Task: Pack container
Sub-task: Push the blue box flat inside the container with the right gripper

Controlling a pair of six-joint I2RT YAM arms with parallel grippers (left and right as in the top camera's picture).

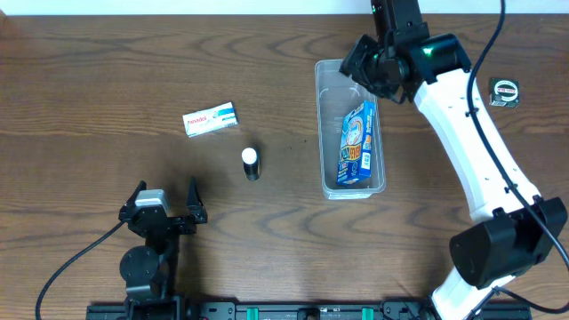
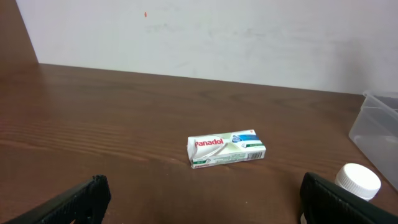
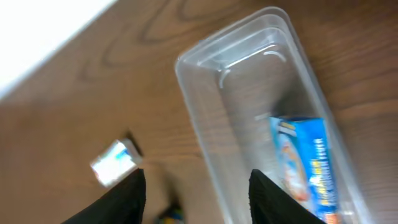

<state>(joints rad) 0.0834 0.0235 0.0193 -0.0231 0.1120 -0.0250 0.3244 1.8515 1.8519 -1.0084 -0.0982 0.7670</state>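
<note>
The clear plastic container [image 1: 331, 133] lies lengthwise right of centre and holds a blue cardboard box [image 1: 356, 142] in its near half. In the right wrist view the container [image 3: 249, 93] and the blue box [image 3: 305, 162] show from above. My right gripper [image 1: 369, 71] hovers over the container's far end, open and empty; its fingers [image 3: 196, 196] frame the tub's left wall. A white Panadol box [image 1: 210, 119] and a small white-capped bottle [image 1: 251, 163] stand on the table left of the container. My left gripper [image 1: 164, 206] is open and empty near the front edge, facing the Panadol box [image 2: 225, 150].
A small square green-and-black object [image 1: 504, 91] lies at the far right. The table [image 1: 107, 80] is dark wood. A white wall rises behind the table's far edge in the left wrist view. The bottle's cap [image 2: 357, 182] and the container's corner [image 2: 379, 121] show at the right there.
</note>
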